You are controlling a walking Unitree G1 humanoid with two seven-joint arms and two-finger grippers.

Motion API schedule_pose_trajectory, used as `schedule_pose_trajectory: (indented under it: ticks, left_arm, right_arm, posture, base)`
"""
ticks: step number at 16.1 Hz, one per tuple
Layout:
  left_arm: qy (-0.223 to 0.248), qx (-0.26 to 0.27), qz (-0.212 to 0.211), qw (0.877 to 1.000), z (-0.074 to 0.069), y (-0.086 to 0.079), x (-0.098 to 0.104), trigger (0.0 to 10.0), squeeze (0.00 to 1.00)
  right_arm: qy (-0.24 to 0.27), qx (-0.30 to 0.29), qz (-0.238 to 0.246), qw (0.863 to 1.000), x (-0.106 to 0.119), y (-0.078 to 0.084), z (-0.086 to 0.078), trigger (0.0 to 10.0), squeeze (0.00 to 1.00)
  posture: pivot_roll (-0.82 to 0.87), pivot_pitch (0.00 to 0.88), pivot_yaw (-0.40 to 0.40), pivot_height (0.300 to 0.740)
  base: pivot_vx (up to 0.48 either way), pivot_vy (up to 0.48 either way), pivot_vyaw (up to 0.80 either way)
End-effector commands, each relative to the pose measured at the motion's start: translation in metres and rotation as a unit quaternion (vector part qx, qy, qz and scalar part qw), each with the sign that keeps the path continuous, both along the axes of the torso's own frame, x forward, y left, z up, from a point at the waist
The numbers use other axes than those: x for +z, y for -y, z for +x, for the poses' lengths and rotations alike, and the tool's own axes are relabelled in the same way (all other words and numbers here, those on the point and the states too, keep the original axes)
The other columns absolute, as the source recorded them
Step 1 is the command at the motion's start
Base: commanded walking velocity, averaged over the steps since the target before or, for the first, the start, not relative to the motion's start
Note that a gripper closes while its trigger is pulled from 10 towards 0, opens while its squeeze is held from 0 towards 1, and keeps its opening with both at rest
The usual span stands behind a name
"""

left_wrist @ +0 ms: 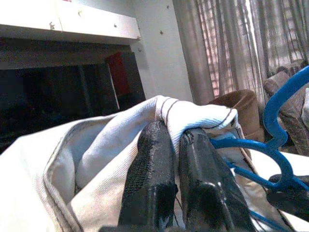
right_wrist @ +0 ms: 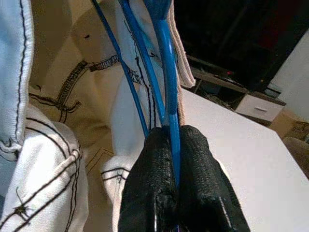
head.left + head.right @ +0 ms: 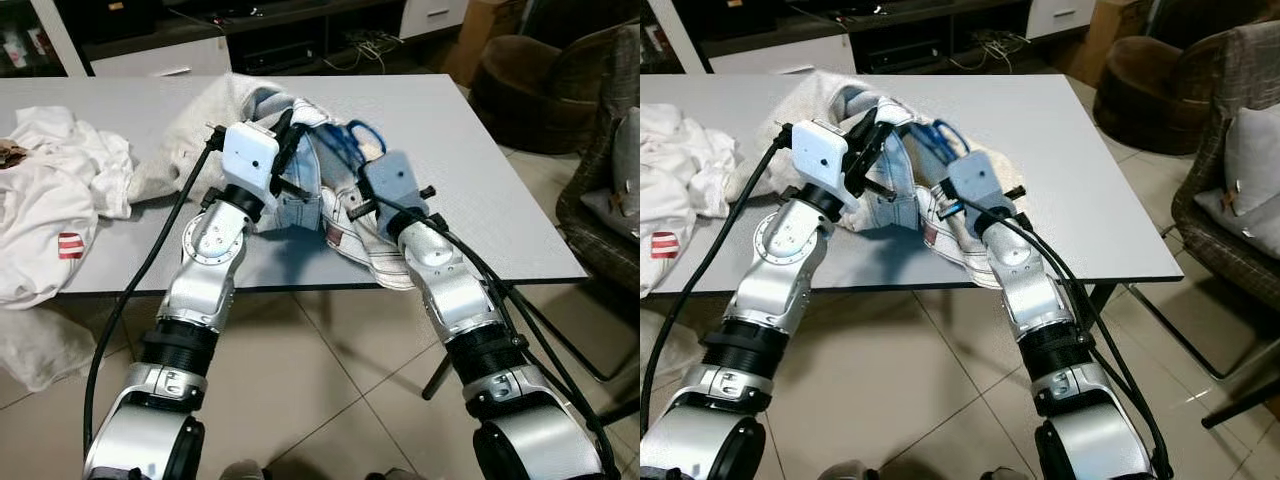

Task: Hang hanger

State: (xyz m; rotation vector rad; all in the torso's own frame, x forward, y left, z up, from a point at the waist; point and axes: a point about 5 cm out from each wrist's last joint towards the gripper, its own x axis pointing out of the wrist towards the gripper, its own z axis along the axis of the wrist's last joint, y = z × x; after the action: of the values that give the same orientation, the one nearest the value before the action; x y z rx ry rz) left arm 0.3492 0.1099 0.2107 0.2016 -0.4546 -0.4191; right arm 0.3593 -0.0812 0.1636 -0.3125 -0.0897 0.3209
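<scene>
Far left on the grey table [image 3: 500,200]: a crumpled white shirt [image 3: 50,200] with a red patch, spilling over the near edge.

Centre: a cream-and-pale-blue garment [image 3: 300,190] heaped near the table's near edge. Left gripper [image 1: 176,140] pinched shut on a fold of its ribbed hem, holding the cloth high. Cloth is soft, limp and light; it will sag and slide wherever unsupported.

Just right: blue hanger [image 2: 161,63], thin wire or plastic, lying in the garment. Right gripper [image 2: 173,140] clamped on the hanger's rod where its strands meet. Judged light and stiff but springy and smooth, so apt to twist in the fingers; the neck below the hook looks the best hold.

Hard to tell: how far the hanger's shoulders sit inside the garment, since cloth covers them. Hook partly seen. No rail visible to hang it on.
</scene>
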Motion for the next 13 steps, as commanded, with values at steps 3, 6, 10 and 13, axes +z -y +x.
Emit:
schedule_pose_trajectory:
  ticks: [3,6,10,13]
  left_arm:
    - [0.018,-0.019,-0.030,0.999,0.000,0.006,0.019,0.0,0.00]
    - [0.001,-0.005,-0.052,0.999,0.005,0.005,0.021,10.0,0.00]
    - [0.026,0.022,0.008,0.999,0.004,-0.003,0.018,10.0,1.00]
    - [0.087,0.089,0.066,0.990,0.002,-0.010,0.022,10.0,1.00]
  right_arm:
    - [0.035,-0.018,0.052,0.998,0.017,0.000,0.004,10.0,0.00]
    - [0.046,-0.020,0.067,0.996,0.022,-0.001,0.005,10.0,0.00]
    - [0.041,-0.027,0.067,0.997,0.013,0.002,0.003,10.0,0.00]
    - [0.032,-0.031,0.063,0.997,0.006,0.002,0.003,10.0,0.00]
  posture:
    - [0.06,0.000,-0.004,0.740]
    - [0.06,0.000,-0.004,0.740]
    - [0.06,0.000,-0.006,0.740]
    - [0.06,0.000,-0.001,0.740]
  base:
    - [0.000,0.000,0.00]
    - [0.000,0.000,0.00]
    - [0.000,0.000,0.00]
    - [0.000,0.000,0.00]
